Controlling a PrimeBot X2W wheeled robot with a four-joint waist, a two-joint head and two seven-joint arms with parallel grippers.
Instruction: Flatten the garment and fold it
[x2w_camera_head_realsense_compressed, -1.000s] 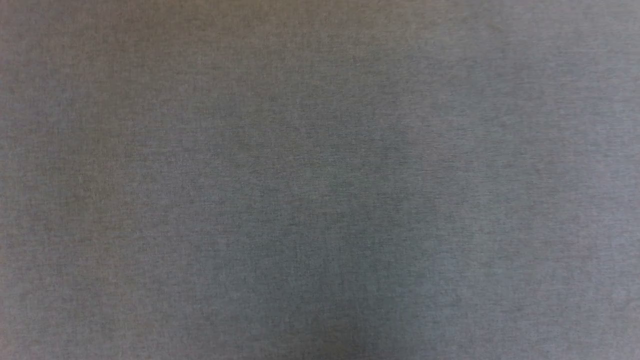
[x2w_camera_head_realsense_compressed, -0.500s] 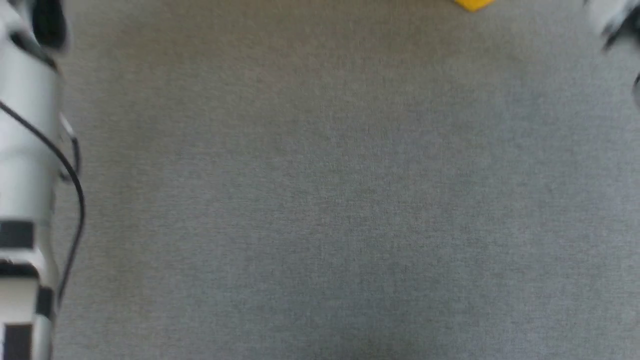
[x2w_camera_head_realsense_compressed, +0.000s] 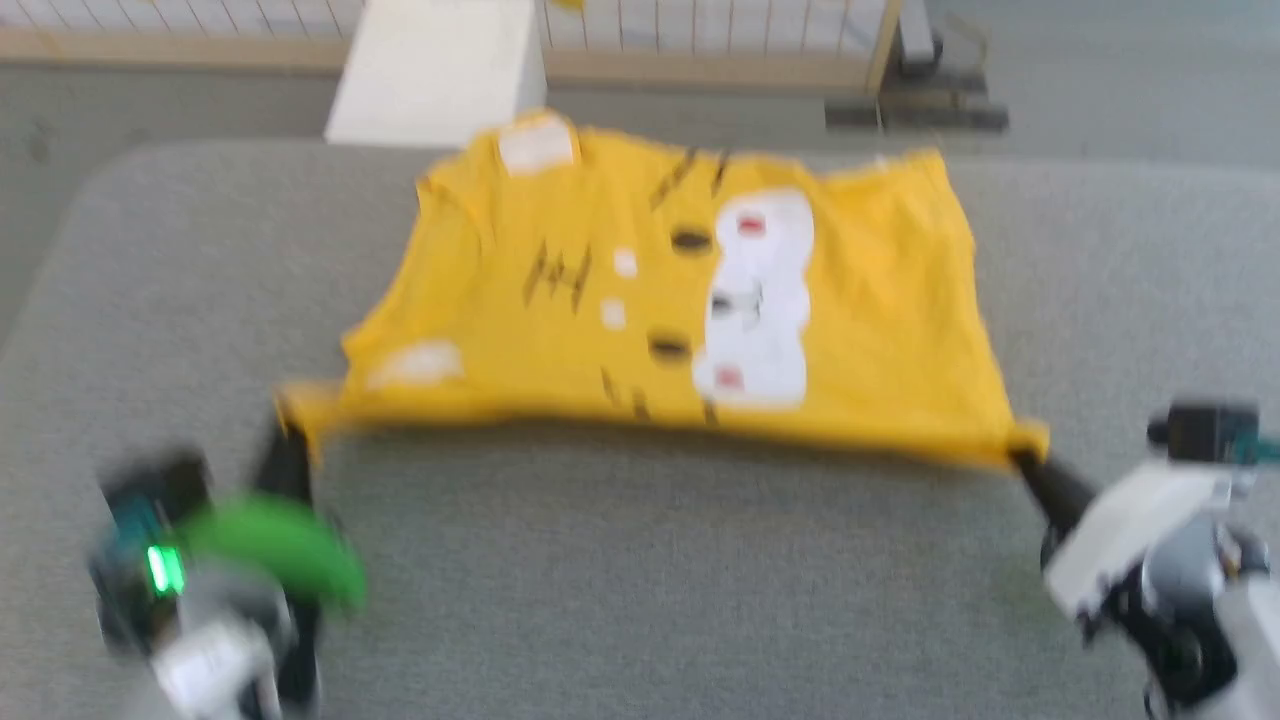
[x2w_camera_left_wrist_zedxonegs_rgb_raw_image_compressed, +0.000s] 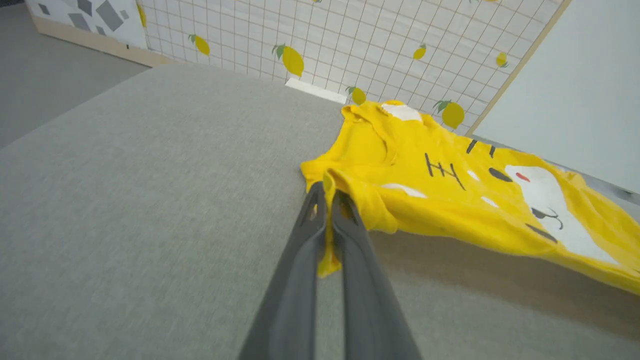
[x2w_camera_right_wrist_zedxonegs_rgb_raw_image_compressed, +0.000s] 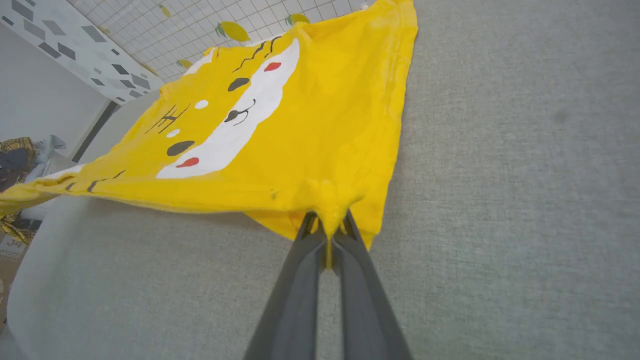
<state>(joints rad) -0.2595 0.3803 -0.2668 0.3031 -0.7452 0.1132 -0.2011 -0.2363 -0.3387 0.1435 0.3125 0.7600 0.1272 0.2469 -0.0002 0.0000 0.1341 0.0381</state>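
The garment (x2w_camera_head_realsense_compressed: 660, 300) is a mustard-yellow T-shirt with a cartoon animal face, spread print-up on the grey padded table (x2w_camera_head_realsense_compressed: 640, 580). Its near edge is lifted and stretched taut between both grippers. My left gripper (x2w_camera_head_realsense_compressed: 290, 430) is shut on the near-left corner; the left wrist view shows my left gripper (x2w_camera_left_wrist_zedxonegs_rgb_raw_image_compressed: 327, 192) with fabric (x2w_camera_left_wrist_zedxonegs_rgb_raw_image_compressed: 450, 185) pinched between its dark fingers. My right gripper (x2w_camera_head_realsense_compressed: 1025, 455) is shut on the near-right corner; in the right wrist view my right gripper (x2w_camera_right_wrist_zedxonegs_rgb_raw_image_compressed: 327, 220) pinches a bunched bit of the garment (x2w_camera_right_wrist_zedxonegs_rgb_raw_image_compressed: 260, 130).
Beyond the table's far edge stand a white box (x2w_camera_head_realsense_compressed: 435, 70) and a gridded wall panel with lemon prints (x2w_camera_left_wrist_zedxonegs_rgb_raw_image_compressed: 350, 45). A pile of clothes (x2w_camera_right_wrist_zedxonegs_rgb_raw_image_compressed: 20, 160) lies off the table's side. Grey table surface runs wide in front of the shirt.
The head camera has swung up from bare grey table surface, so the shirt and both grippers have come into its view. The shirt itself moved too, its held edge carried by both grippers, though which way and how far cannot be told.
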